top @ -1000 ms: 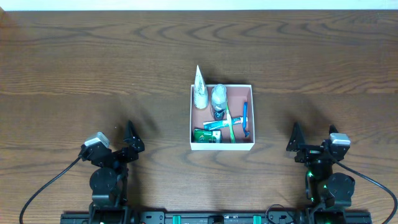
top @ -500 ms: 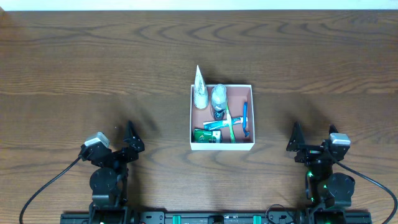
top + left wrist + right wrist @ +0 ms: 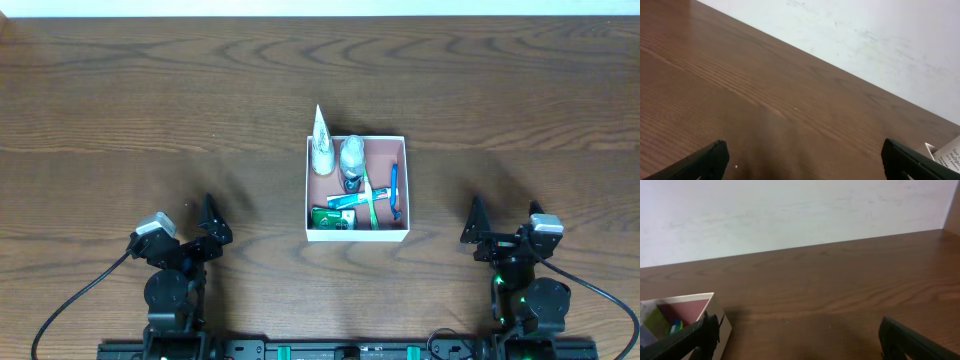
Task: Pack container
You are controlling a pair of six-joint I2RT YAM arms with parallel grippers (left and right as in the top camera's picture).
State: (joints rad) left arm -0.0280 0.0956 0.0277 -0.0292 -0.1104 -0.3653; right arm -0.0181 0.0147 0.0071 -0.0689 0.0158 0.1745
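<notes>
Container [image 3: 357,236]: probably light, thin walls likely to flex, toiletries [image 3: 352,195] loose inside; you take a bare rim, left gripper [image 3: 807,160] and right gripper [image 3: 800,336] both wide, empty.

Dark wooden table [image 3: 150,100], white-walled container [image 3: 357,236] at its middle

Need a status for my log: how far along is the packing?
Done: the container holds a white tube, a clear bottle, a green packet and other small items. In hand: nothing; the left gripper and right gripper sit open, away from it. Left: nothing visibly waiting, so probably finished.
</notes>
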